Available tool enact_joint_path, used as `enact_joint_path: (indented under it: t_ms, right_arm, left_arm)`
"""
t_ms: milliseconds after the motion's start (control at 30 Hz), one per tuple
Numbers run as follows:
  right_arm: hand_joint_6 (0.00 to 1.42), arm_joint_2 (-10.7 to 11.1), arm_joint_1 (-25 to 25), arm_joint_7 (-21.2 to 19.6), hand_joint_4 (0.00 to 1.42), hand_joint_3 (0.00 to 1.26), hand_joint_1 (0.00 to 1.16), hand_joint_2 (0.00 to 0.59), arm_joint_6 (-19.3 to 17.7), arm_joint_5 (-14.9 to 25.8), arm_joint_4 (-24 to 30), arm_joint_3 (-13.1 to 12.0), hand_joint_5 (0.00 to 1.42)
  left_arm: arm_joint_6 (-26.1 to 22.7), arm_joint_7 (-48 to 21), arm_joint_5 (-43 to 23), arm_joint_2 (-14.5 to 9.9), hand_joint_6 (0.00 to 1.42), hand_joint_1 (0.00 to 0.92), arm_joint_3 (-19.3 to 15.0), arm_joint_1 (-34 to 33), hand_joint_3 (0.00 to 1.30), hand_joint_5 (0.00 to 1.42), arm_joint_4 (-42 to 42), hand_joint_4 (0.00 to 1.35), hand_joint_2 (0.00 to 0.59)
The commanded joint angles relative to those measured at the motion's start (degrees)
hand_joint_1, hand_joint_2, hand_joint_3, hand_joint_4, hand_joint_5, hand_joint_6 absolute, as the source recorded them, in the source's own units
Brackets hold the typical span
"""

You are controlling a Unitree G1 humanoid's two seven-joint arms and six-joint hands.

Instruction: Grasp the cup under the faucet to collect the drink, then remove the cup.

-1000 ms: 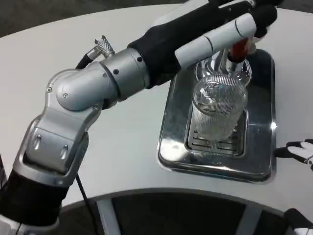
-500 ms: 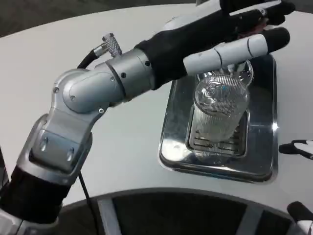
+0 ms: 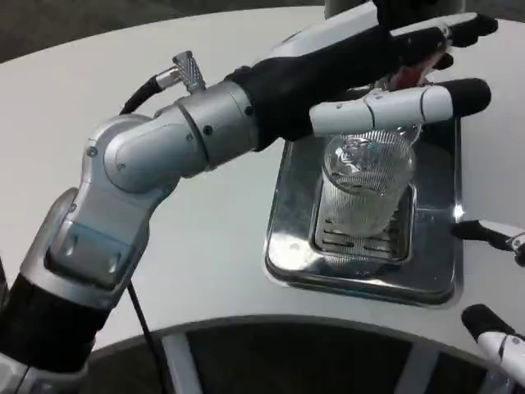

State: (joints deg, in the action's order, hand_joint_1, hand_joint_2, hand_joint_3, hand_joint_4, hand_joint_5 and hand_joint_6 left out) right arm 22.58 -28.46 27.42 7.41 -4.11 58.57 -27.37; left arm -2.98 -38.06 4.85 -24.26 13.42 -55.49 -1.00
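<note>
The ribbed clear cup [image 3: 365, 193] stands upright on the drip grate of the metal tray [image 3: 443, 205], under the faucet. The left hand [image 3: 394, 70] hovers at the faucet, well above the cup's rim, fingers spread, holding nothing. The right hand [image 3: 496, 246], beside the tray, also looks empty, fingers apart. To take the cup cleanly, a hand should close around its wall and lift it level.
</note>
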Motion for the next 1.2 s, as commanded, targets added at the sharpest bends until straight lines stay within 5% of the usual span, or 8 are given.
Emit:
enact_joint_path:
  t_ms: [33, 333, 933, 1200]
  right_arm:
    - [0.19, -1.08, 1.06, -1.06, 0.13, 0.15, 0.47, 0.405, 4.10, 3.65, 0.87, 1.71, 0.17]
    - [0.22, -2.94, 2.85, -3.78, 0.08, 0.08, 0.49, 0.364, 3.75, 4.68, 0.08, 4.85, 0.19]
    - [0.23, -6.01, 7.65, -12.70, 0.03, 0.04, 0.68, 0.273, 0.60, -8.17, -6.93, 17.56, 0.15]
    - [0.21, -8.28, 11.63, -16.76, 0.08, 0.05, 0.70, 0.254, -3.35, -9.55, -13.37, 21.18, 0.15]
  left_arm:
    - [0.69, -2.15, 2.32, -1.80, 0.21, 0.000, 1.45, 1.14, 0.08, 0.10, 1.83, 0.00, 0.128]
    - [2.72, -2.33, 4.23, -2.20, 0.20, 0.000, 2.15, 0.76, 0.07, 0.10, 2.08, 0.00, 0.131]
    - [3.81, -2.63, 4.99, -3.32, 0.20, 0.000, 2.29, 0.55, 0.07, 0.09, 1.68, 0.00, 0.131]
    - [4.29, -2.23, 4.83, -3.47, 0.20, 0.000, 1.76, 0.69, 0.07, 0.09, 1.36, 0.00, 0.137]
